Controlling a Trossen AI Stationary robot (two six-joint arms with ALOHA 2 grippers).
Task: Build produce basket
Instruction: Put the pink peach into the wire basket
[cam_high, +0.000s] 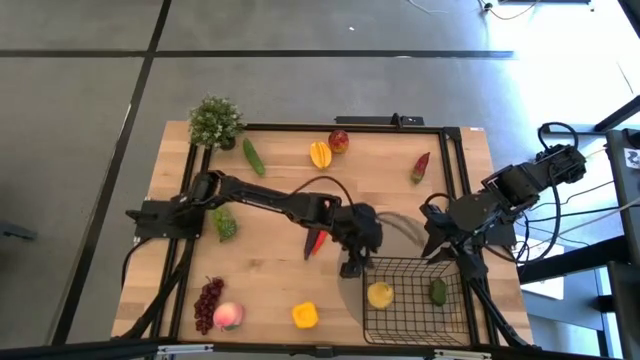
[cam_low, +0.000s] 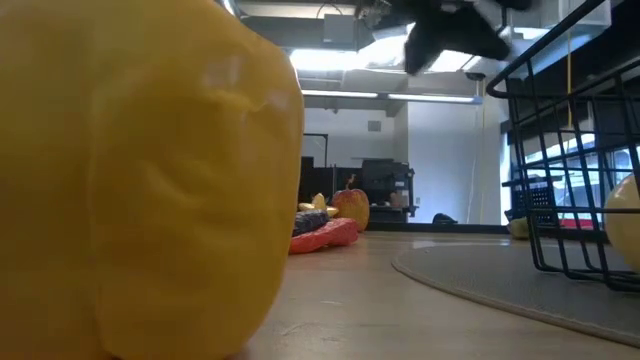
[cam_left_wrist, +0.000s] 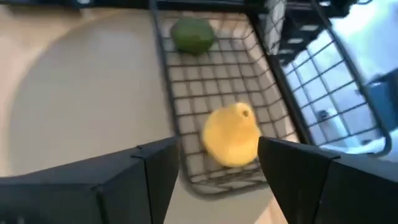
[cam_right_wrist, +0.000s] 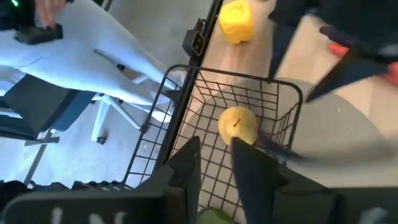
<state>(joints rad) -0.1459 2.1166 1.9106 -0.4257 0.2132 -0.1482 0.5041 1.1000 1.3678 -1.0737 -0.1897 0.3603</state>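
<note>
Around your pale wooden table (cam_high: 280, 270) lay a grey concrete floor (cam_high: 300, 80) crossed by dark seams. Behind it you had white walls (cam_low: 440, 150), bright ceiling strip lights (cam_low: 330, 60) and a white swivel chair (cam_right_wrist: 93, 68).

Bushy potted plant (cam_high: 215, 122) at the table's (cam_high: 280, 200) far corner; perhaps a white chair (cam_right_wrist: 106, 68) beyond.

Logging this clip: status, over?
Left gripper open above lemon in basket. Right gripper hangs above basket. Peach, grapes outside.
</note>
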